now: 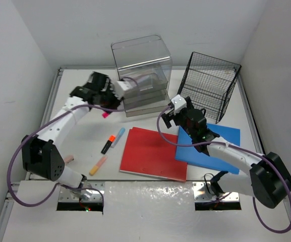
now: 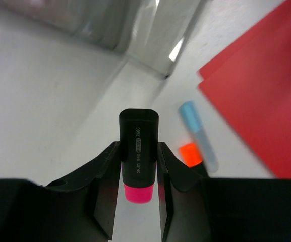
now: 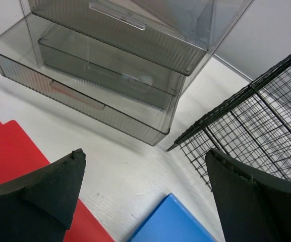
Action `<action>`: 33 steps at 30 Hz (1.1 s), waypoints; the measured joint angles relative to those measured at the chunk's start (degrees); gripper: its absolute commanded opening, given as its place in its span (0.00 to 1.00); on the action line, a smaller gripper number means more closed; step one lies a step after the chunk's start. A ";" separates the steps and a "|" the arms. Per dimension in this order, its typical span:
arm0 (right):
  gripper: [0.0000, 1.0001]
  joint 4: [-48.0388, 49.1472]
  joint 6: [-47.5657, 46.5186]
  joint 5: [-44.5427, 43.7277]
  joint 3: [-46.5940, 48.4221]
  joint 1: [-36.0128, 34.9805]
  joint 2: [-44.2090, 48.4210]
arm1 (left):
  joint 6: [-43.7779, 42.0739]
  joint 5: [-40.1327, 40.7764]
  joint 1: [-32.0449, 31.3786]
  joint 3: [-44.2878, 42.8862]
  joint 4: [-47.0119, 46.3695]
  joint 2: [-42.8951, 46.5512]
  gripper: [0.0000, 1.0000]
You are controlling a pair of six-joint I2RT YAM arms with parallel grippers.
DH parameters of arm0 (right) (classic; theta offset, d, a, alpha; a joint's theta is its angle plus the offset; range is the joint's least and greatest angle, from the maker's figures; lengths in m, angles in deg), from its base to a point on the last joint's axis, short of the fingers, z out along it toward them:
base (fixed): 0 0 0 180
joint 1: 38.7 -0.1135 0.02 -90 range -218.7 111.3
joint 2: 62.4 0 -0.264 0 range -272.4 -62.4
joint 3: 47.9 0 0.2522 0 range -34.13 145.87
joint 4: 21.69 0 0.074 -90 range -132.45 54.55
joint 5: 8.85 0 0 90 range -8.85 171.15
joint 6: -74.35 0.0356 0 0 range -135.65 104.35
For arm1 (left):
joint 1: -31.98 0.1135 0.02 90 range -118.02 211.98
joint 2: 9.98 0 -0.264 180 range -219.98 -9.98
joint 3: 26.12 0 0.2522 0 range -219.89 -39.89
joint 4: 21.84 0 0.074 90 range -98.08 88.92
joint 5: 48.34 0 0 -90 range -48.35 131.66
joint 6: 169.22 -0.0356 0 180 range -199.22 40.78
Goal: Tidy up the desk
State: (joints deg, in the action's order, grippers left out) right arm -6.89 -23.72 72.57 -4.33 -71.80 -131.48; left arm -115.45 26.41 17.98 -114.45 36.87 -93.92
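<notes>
The white desk holds scattered stationery. My left gripper hangs over its left middle, in front of the clear drawer organiser. In the left wrist view the left gripper is shut on a black highlighter with a pink end, lifted off the surface; its pink tip shows from above. My right gripper hovers open over the far corner of the blue folder. Nothing lies between the right gripper's fingers.
A red folder lies mid-desk beside the blue one. Left of it lie an orange-capped black marker, a light blue marker, a yellow-pink highlighter and a small pink eraser. A black wire basket stands back right.
</notes>
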 measured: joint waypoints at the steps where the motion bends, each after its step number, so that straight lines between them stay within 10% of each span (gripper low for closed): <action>1: 0.99 0.26 0.46 -0.22 -0.26 -0.07 0.15 | 0.00 0.94 -3.58 -0.61 -0.20 -0.31 0.00; 6: 0.99 1.36 2.10 -3.15 -2.36 0.26 2.67 | -0.24 7.61 -18.88 -5.51 -1.64 -6.91 0.00; 14: 0.99 0.66 3.67 -7.65 -4.83 1.68 8.59 | -0.76 16.83 -20.52 -22.29 -7.87 -23.76 0.01; 21: 0.99 -0.85 4.26 -7.26 -4.94 1.86 10.84 | -3.43 19.06 -21.09 -25.16 -8.70 -30.40 0.74; 33: 0.99 -1.81 5.95 -4.74 -4.92 1.86 11.10 | -1.01 10.01 -21.59 -35.98 4.63 -24.17 0.84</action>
State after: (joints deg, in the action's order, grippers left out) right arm -8.71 -17.78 67.83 -9.25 -69.94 -120.37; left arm -116.46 36.42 -3.62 -150.43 41.50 -118.10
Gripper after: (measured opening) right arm 0.986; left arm 0.836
